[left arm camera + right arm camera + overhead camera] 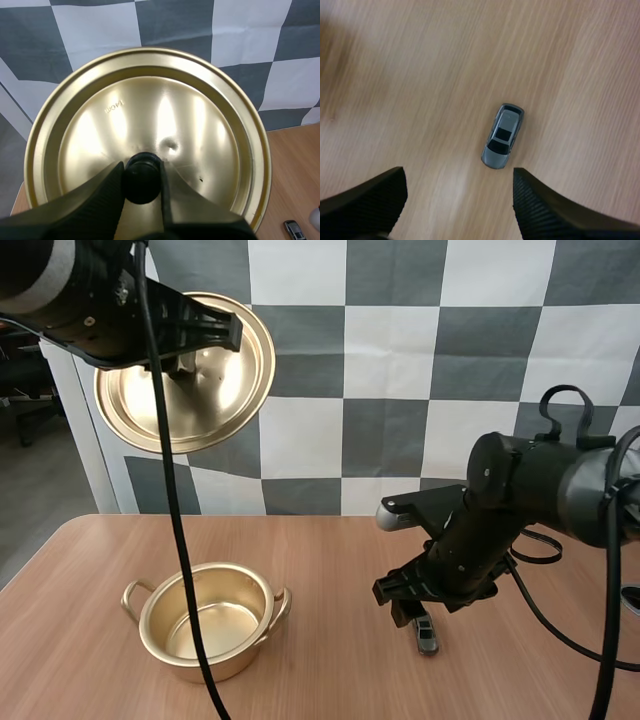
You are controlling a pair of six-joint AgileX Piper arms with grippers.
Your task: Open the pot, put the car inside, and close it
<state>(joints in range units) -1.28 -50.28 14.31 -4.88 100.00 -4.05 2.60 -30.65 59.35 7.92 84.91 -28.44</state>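
At the left, the lid [218,390] is held high above the table [330,550], up over its left edge, with its gold top side turned toward the camera. The left gripper [142,175] is closed on the black knob [141,184], which is pinched between the two fingertips. That height is judged to serve a purpose: the mouth of the pot [215,665] is left uncovered and the path into it unobstructed. The pot itself stands open and empty on the table, toward the left edge and well below the lid, with one handle turned toward each side. Further right, past the table's middle, the small grey car [503,136] lies flat on the wood, well apart from the pot. The right gripper [457,180] is poised low over it with the fingers spread wide and nothing between them. The car lies just ahead of the gap, untouched, so an approach for a pinch is judged to be the step in hand. Counted: one lid, one pot, one car, two grippers.
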